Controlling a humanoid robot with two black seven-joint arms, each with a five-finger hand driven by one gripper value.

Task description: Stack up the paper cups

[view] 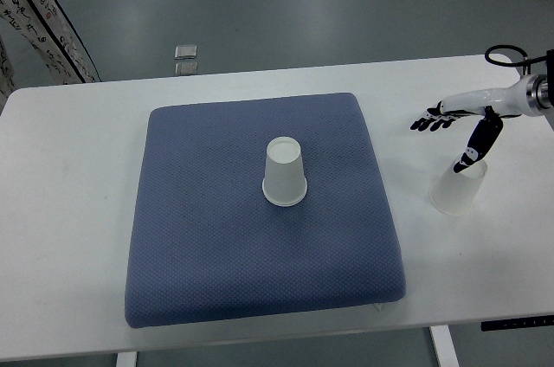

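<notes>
**Operator:** Starting from the largest item, report the layout.

**Robot:** White worktop (78, 237) carries everything. On it lies a blue pad (216, 246), square and soft-looking. One paper cup (285, 173) stands upside down near the pad's centre, base up, rim on the fabric. A second paper cup (459, 187), also inverted, stands on the bare worktop to the right, well apart from the pad cup. My right hand (463, 129) is at that second cup: four fingers are stretched out flat toward the pad and hold nothing, while my thumb (479, 144) hangs down onto the cup's upturned base. No grip is closed on it yet. My left arm is out of view.

**Operator:** Handling properties?

**Robot:** Judged from appearance: very light, thin-walled, easily crushed or tipped. The wall is smooth and tapered, so a grasp may slide toward the narrow base.

**Operator:** Recommended hold?

**Robot:** Take the side wall on opposite sides, in the upper half near the stiffer base end, with light pressure only. Avoid squeezing near the open rim, which would deform and hinder nesting over the pad cup.
</notes>
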